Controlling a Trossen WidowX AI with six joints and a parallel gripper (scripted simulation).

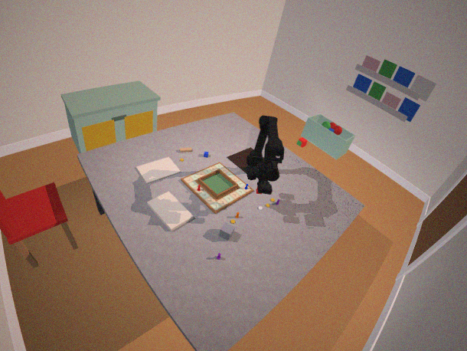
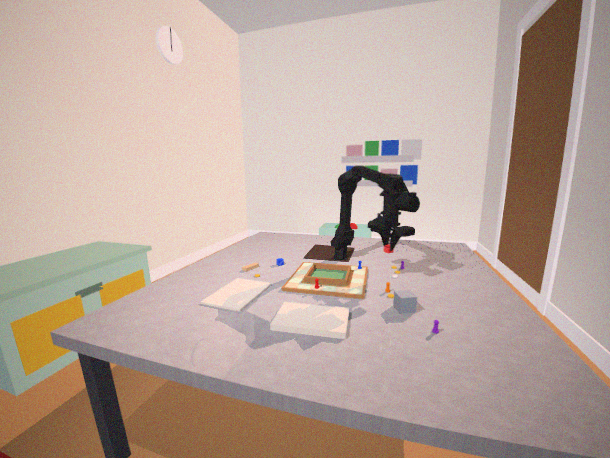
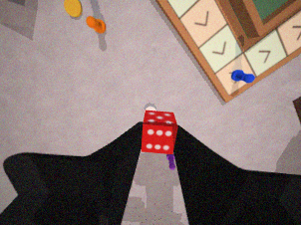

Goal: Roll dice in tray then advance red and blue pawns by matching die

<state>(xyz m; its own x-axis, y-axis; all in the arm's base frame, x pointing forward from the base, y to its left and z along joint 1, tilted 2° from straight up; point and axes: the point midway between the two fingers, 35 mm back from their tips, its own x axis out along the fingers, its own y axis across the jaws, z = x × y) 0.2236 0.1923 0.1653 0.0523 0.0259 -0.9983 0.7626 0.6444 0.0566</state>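
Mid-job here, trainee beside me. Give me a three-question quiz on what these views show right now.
1. True or false: the jaws are shut on the red die.
2. Where is the blue die? A) in the tray B) on the table beyond the board, near the wooden stick C) in the gripper
3. Fill in: the blue pawn stands on the board's ____ square.

Key:
1. True; the gripper holds it lifted off the table.
2. B; the tray holds no dice.
3. corner
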